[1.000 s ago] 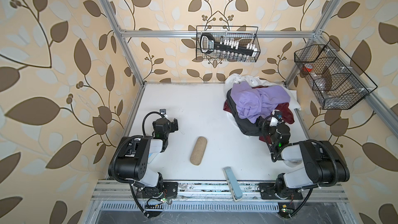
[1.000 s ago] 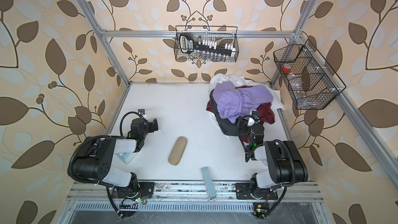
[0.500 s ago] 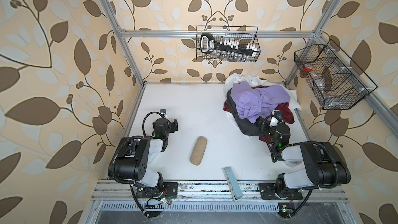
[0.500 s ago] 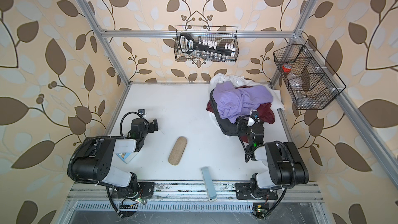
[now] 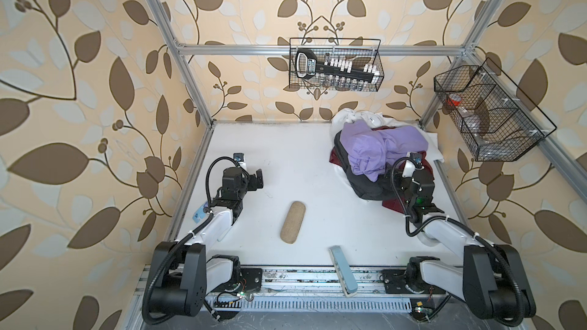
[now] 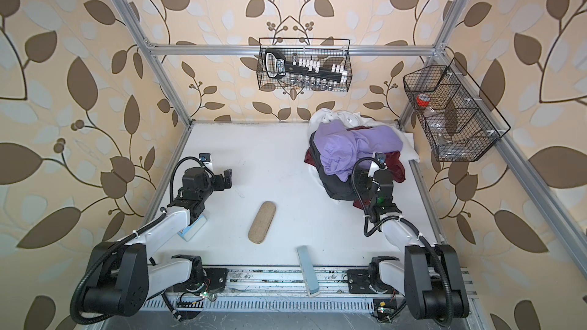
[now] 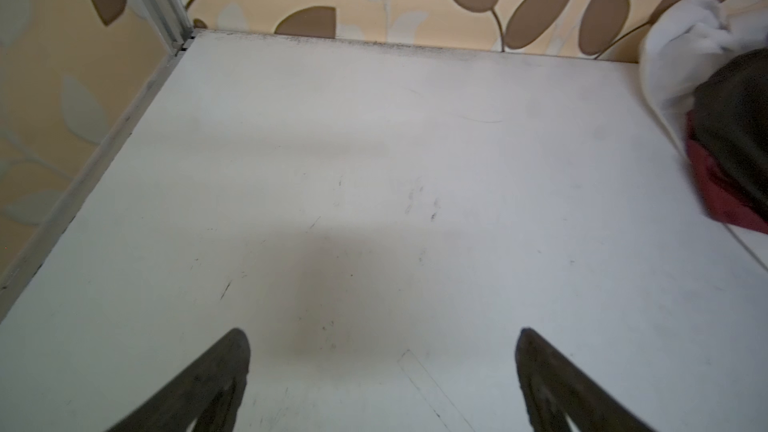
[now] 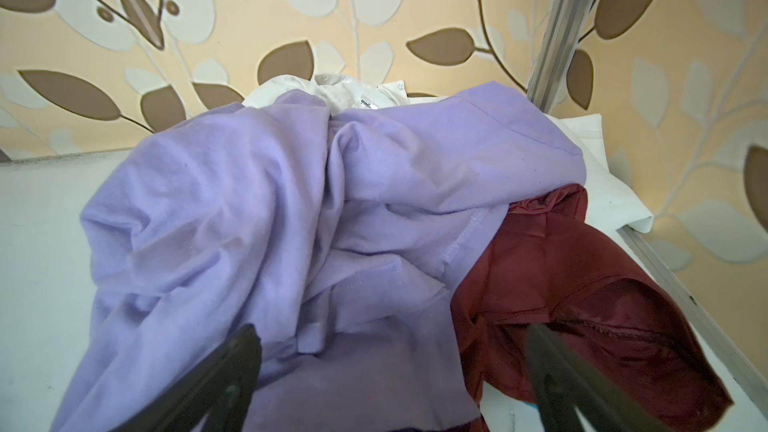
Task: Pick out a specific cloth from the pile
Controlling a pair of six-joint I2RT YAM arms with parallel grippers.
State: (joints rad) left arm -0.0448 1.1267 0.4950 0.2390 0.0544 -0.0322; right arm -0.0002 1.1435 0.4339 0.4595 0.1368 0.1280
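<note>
Nothing but the arms has shifted in the last second. Right gripper [image 8: 392,330] is spread fully wide, holding nothing, its fingers over the lilac garment [image 8: 270,201] atop the pile [image 5: 349,118] at the far right of the table [image 5: 301,160]; left gripper [image 7: 382,333] is open, empty, well apart from the pile. The cloth [image 5: 365,187] lies under the lilac — its visible black band runs far-to-near along the pile's left flank, the rest hidden.
</note>
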